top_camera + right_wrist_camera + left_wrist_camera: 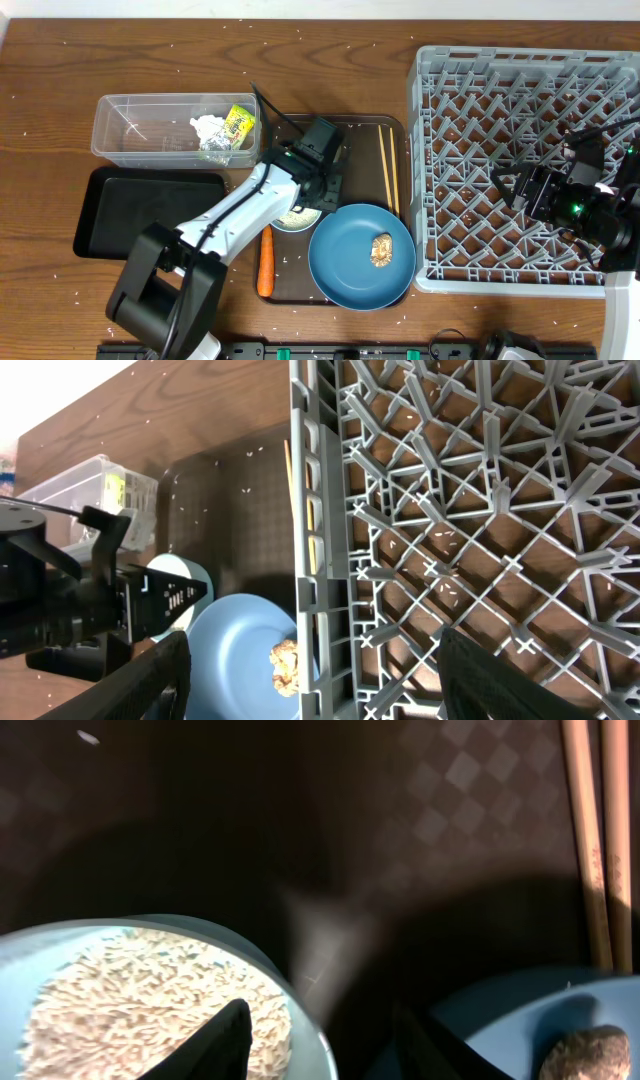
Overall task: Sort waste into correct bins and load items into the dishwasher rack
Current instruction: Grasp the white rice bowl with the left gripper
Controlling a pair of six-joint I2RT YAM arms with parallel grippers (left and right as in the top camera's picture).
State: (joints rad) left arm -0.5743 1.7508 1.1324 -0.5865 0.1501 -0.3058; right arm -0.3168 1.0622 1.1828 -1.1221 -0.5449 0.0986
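Left tool (320, 1012): jaws apart, straddling the rim of the pale-blue bowl (205, 927). One finger is over the rice (120, 990), the other outside. Nothing gripped.

The bowl sits on the brown serving tray (365, 150), mid-surface, just beside the blue plate (345, 265).

Right tool (508, 188): jaws spread, empty, over the dishwasher rack (430, 150) at the right edge.

Judged step: emptying the rice. Next, you pinch the rim squarely, lift level, then tip into the black tray (140, 210) near the left edge.

A lab tabletop: robot arm (235, 205), dishwasher rack (425, 170), wooden table (150, 50).
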